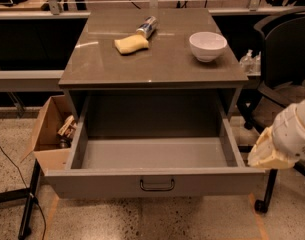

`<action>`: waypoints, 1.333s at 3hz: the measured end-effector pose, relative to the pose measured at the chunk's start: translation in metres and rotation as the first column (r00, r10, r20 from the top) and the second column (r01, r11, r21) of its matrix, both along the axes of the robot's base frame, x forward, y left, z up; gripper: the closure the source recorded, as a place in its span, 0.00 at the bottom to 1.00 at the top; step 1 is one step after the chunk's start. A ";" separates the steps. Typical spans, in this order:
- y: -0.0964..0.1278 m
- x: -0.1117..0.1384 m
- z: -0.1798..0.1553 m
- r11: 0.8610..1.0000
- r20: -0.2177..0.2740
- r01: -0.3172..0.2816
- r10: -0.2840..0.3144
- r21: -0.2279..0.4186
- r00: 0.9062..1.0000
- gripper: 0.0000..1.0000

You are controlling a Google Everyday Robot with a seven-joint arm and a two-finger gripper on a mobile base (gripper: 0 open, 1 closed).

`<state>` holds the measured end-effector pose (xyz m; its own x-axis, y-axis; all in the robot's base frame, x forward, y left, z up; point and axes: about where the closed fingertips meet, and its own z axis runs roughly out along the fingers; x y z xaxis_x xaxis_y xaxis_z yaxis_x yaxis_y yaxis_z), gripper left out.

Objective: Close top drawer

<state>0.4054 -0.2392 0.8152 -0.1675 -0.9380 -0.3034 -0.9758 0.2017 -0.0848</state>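
The top drawer (154,183) is pulled fully out of the grey-taupe cabinet. Its inside is empty and its front panel has a small dark pull handle (157,185) at centre. My gripper (266,156) is at the right, low beside the drawer's front right corner, at the end of the white arm (297,134). It holds nothing that I can see.
On the cabinet top (157,59) lie a yellow sponge (131,44), a can on its side (147,26) and a white bowl (207,45). An open cardboard box (52,134) stands at the left. A black chair (284,69) stands at the right.
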 end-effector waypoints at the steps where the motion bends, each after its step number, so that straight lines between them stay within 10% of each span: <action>1: 0.000 -0.005 -0.010 1.000 -0.008 -0.003 0.003 0.001 1.000 1.00; 4: 0.035 -0.029 -0.139 0.983 -0.107 0.041 -0.022 0.180 0.994 1.00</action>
<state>0.3769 -0.2046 0.6758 -0.2359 -0.8627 -0.4473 -0.9702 0.2353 0.0578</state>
